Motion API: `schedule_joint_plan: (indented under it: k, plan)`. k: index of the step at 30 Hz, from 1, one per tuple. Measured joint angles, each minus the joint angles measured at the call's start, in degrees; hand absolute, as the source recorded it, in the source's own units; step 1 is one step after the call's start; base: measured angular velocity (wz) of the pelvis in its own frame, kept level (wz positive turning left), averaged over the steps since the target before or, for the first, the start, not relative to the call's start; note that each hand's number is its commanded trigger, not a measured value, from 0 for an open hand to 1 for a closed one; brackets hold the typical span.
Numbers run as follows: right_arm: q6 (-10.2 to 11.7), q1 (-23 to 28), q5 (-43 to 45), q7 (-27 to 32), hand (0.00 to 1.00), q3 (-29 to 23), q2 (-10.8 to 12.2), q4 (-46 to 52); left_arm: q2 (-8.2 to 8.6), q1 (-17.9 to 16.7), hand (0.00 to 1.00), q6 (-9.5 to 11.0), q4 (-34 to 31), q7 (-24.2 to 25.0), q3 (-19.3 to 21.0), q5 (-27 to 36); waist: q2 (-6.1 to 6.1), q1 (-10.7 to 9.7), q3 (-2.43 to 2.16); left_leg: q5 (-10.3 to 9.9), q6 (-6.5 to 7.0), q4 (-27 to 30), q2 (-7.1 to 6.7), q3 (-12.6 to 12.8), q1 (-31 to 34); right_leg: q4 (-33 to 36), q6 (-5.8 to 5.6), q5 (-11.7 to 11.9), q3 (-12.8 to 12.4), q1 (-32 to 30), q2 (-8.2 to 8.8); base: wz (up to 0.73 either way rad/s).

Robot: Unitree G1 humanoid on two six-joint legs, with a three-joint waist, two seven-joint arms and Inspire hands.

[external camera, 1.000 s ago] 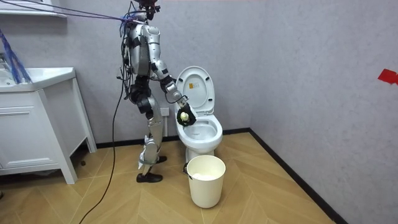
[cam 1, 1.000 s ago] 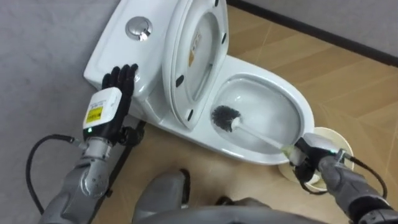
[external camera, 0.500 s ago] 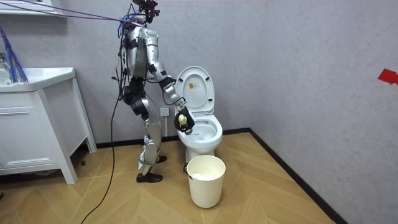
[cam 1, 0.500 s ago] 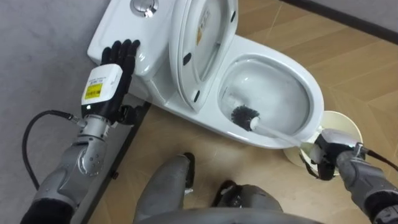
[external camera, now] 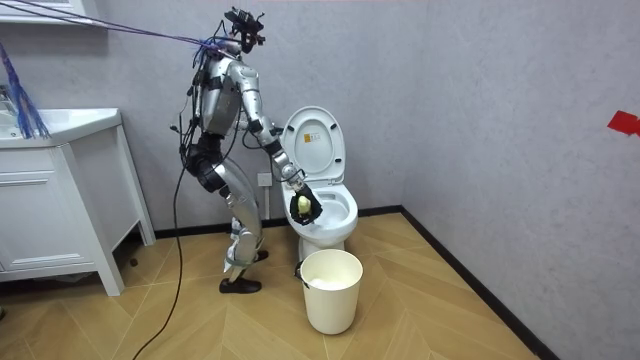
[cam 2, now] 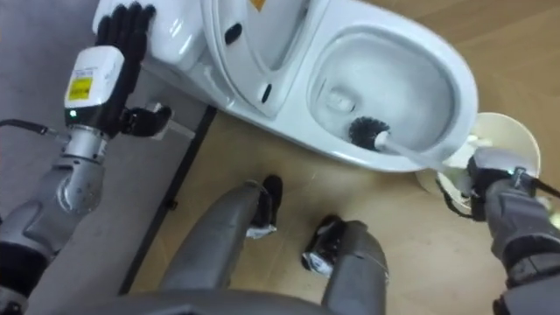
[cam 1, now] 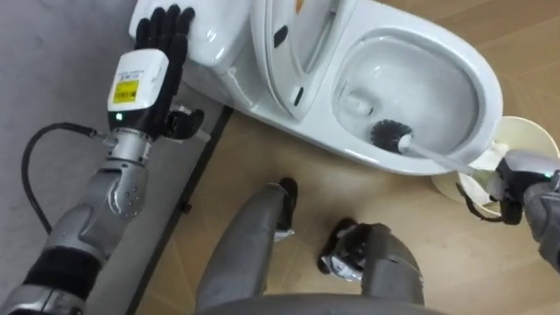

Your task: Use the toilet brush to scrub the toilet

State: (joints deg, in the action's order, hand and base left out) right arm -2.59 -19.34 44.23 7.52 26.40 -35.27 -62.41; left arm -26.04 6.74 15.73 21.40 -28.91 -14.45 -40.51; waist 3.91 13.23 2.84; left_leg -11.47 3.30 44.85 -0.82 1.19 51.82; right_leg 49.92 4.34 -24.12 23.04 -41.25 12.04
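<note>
1. Stands leaning over the toilet (external camera: 322, 205), close to a cream bin (external camera: 331, 290).
2. Grips the toilet brush (cam 1: 391, 136) by its handle in the right hand (cam 1: 518, 171), fingers curled round it just outside the bowl (cam 1: 490, 74).
3. Holds the dark bristle head low inside the bowl.
4. Rests the left hand (cam 1: 153, 52), fingers straight, on the tank (cam 1: 214, 31) beside the raised lid (cam 1: 293, 44).
</note>
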Motion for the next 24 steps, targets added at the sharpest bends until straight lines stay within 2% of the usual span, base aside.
schedule_joint_plan:
  k: [4,5,6,9,10,11,13,18,24]
  plan:
    - [0.6,-5.4,-2.0,2.4,1.0,1.8,0.1,0.9,-2.89,2.0,0.0,-1.0,0.2,-1.6,-1.1,1.2,0.24,1.5,0.01,0.0,0.03,2.3,-0.85,-0.1,4.7,4.1,0.51,-1.1,-0.2,-5.1,1.63,0.1]
    - [-0.2,-7.3,-2.4,3.1,1.0,1.7,0.0,0.8,-3.69,2.2,0.0,-1.9,0.2,-2.3,-1.1,1.5,0.2,1.5,0.03,0.1,0.11,2.9,-1.1,0.0,6.1,5.3,0.47,-1.5,-0.4,-6.6,2.07,0.13]
    - [-1.1,-9.2,-3.4,3.5,1.0,1.7,-0.2,0.8,-4.88,2.2,0.0,-1.6,-0.1,-3.3,-1.5,1.1,-0.16,1.7,0.25,0.1,0.2,3.4,-1.24,0.2,7.2,6.3,0.51,-1.8,-0.7,-7.9,2.38,0.12]
    - [-1.3,-11.3,-3.9,4.9,1.0,1.4,-1.0,0.9,-5.15,2.2,0.0,-1.7,-0.1,-5.9,-1.5,1.0,-0.95,0.9,0.51,0.1,0.27,4.6,-1.82,0.5,8.7,8.5,0.67,-2.6,-1.1,-9.7,3.44,0.07]
    - [-1.3,-11.7,-3.9,5.3,1.0,1.3,-0.9,0.9,-5.17,2.2,0.0,-1.8,-0.1,-6.5,-1.4,1.0,-1.41,0.9,0.72,0.1,0.27,4.6,-1.78,0.8,8.8,8.8,0.74,-2.7,-1.5,-10.1,3.52,-0.05]
    - [-1.3,-12.4,-3.9,6.1,1.0,1.2,-0.8,1.0,-5.16,2.2,0.0,-2.4,-0.1,-7.2,-1.4,1.1,-2.1,0.9,0.73,0.1,0.22,4.5,-1.52,1.3,9.0,9.0,0.94,-2.7,-1.9,-10.8,3.5,-0.17]
    - [-1.3,-13.5,-3.8,7.1,1.0,1.2,-0.9,1.4,-5.35,2.2,0.0,-3.0,-0.1,-8.1,-1.3,1.1,-2.41,0.7,0.72,0.2,0.18,4.6,-1.0,1.6,9.4,8.9,1.26,-2.5,-2.1,-11.2,3.12,-0.15]
    - [-0.3,-15.4,-12.3,10.0,1.0,1.2,-1.4,1.5,-8.21,2.1,0.0,-3.8,-0.1,-9.1,-1.4,1.4,-4.0,-0.4,0.75,0.6,-0.41,4.3,-0.64,1.7,9.4,8.8,1.78,-2.1,-2.5,-11.8,2.6,-0.05]
    - [0.8,-15.4,-15.4,10.7,1.0,1.2,-1.3,1.5,-8.46,2.1,0.0,-5.7,-0.2,-9.6,-1.5,1.0,-4.11,-1.6,0.78,1.3,-0.41,3.4,-0.85,1.7,9.4,8.7,2.01,-2.0,-2.4,-11.9,2.85,0.04]
